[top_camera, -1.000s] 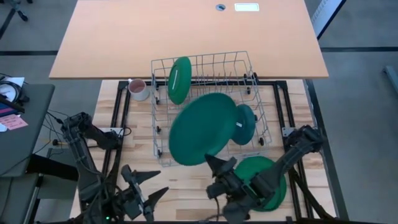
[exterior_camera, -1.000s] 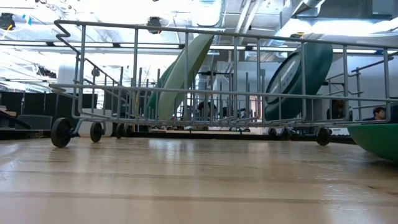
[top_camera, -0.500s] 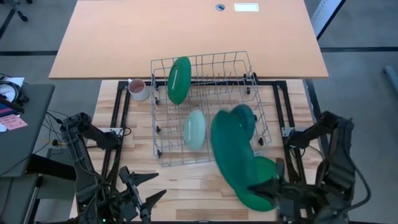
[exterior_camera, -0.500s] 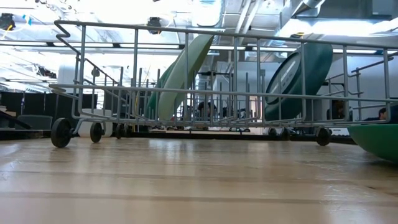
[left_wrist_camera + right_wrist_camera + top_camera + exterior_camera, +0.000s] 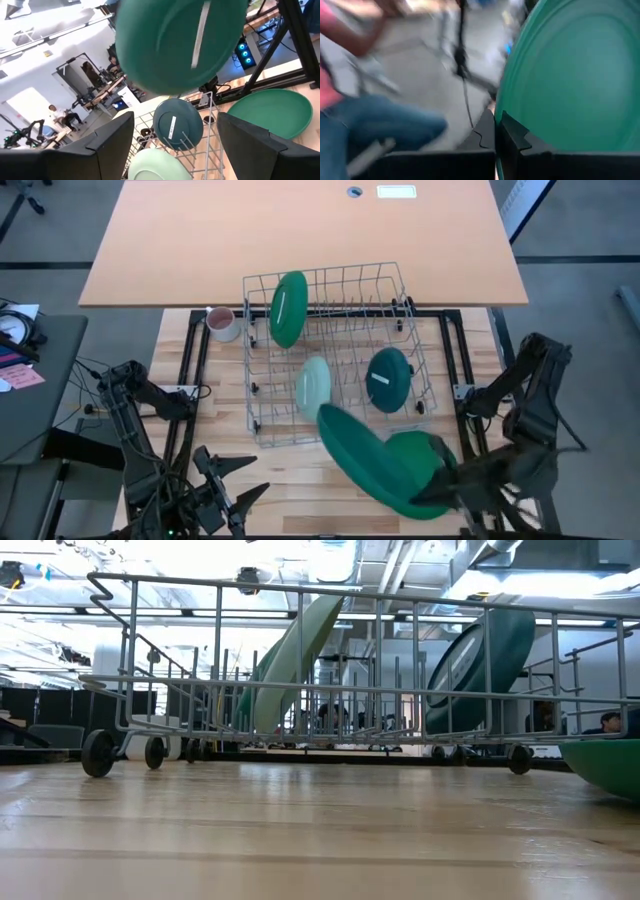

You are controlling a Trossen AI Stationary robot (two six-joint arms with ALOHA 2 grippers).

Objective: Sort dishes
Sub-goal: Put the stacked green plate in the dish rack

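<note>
The right pincer (image 5: 432,492), pinching a big plate (image 5: 365,465), has swung it off the rack (image 5: 330,345); the left pincer (image 5: 225,490) waits, spread.

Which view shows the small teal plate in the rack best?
The high view: the teal plate shows whole, standing in the dish rack. The left wrist view shows it partly behind wires; the low view shows it at a slant through the rack wires; the right wrist view misses it.

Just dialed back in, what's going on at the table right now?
The right gripper is shut on the rim of a large dark green plate, holding it tilted above another green plate lying flat on the table. The rack holds three plates on edge: dark green, pale mint, teal. The left gripper waits open near the table's front edge.
</note>
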